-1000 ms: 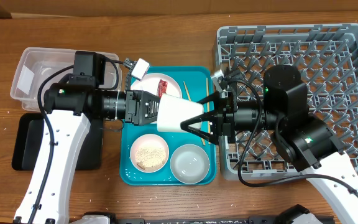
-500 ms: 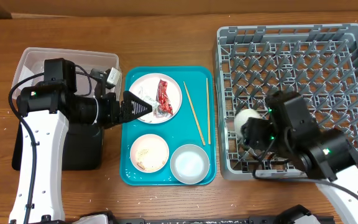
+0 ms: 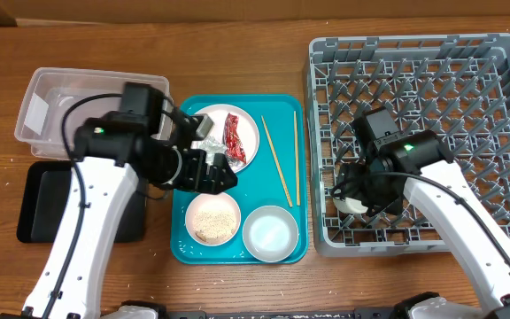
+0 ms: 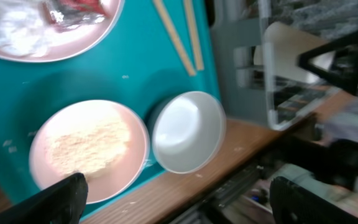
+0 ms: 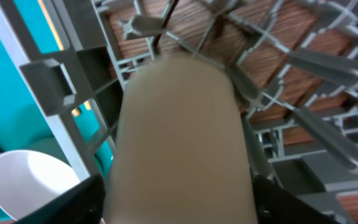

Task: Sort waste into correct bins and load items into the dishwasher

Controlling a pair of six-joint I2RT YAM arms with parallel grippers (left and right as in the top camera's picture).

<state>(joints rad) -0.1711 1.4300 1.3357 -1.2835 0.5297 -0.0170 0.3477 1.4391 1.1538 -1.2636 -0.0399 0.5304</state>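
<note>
My right gripper (image 3: 354, 197) (image 5: 179, 208) is opening round the small white cup (image 3: 351, 203) (image 5: 179, 124) and lets go of it low among the pegs at the front left corner of the grey dish rack (image 3: 467, 106). My left gripper (image 3: 224, 175) (image 4: 185, 196) is open and empty above the teal tray (image 3: 282, 106). On the tray lie the large plate (image 3: 246, 124) with the red wrapper (image 3: 235, 137) and white tissue (image 4: 11, 28), two chopsticks (image 3: 277, 159), a small plate with rice (image 3: 212, 218) and a bowl (image 3: 269, 233).
The clear tub (image 3: 60, 97) stands at the far left with the black tray (image 3: 38, 204) in front of it, partly under my left arm. The rack's upright pegs (image 5: 303, 62) crowd round the cup.
The cup passed from my left gripper to my right, which carried it right and lowered it into the rack. My left gripper drew back left, then returned over the tray, open.
</note>
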